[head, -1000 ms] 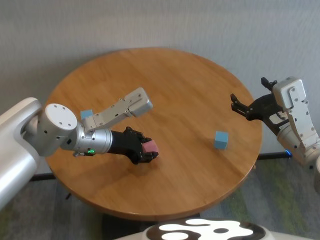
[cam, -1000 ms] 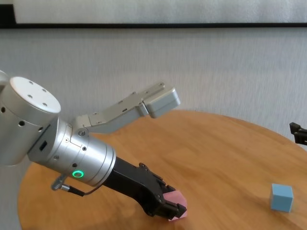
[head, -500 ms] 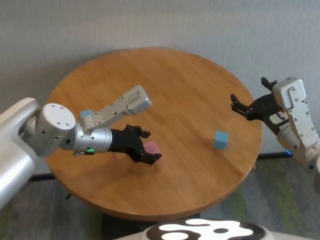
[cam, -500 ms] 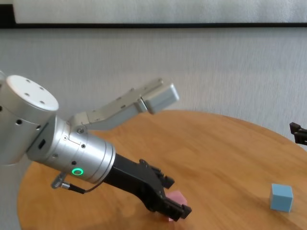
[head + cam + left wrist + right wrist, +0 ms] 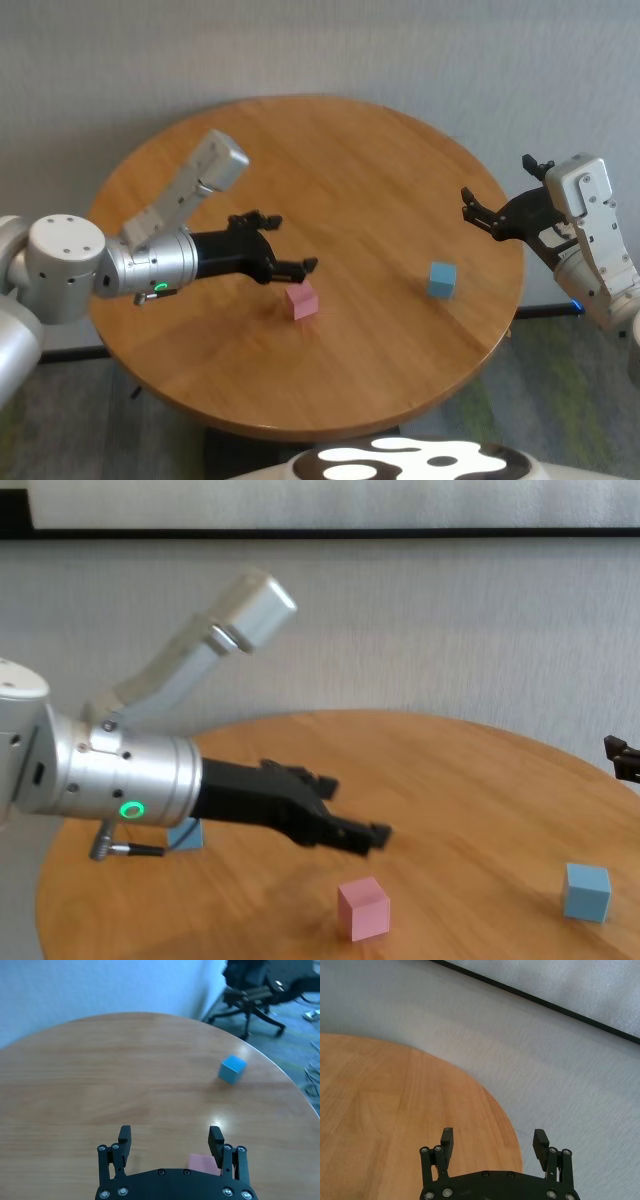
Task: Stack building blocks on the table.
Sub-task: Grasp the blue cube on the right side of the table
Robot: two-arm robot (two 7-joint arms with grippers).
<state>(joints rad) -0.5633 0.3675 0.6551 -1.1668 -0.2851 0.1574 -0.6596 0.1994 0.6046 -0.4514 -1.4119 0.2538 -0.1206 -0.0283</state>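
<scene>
There is one desk [image 5: 380, 190], large and round, with a smooth light-brown wooden top where the grain is visible. Two robot arms are over it, with silver cylindrical bodies and black pincers.

The left arm reaches from the robot's left side toward the middle of the desk, almost horizontal and a little above the surface. The left pincer [image 5: 285, 245] is released, its two fingers are spread wide and hold nothing. It hangs just above and slightly behind the pink block, without touching it.

The right arm is parked at the right edge of the desk. The right pincer [image 5: 478, 213] is also released and empty, raised over the rim of the desk.

There are three building blocks, all small matte cubes of the same size. One pink block [image 5: 302, 301] stands alone near the middle of the desk, toward the near edge. One light blue block [image 5: 442, 279] stands on the right part, well apart from the pink one. Another light blue block [image 5: 186, 833] is on the left part, partly hidden behind the left arm. No block lies on another one.
</scene>
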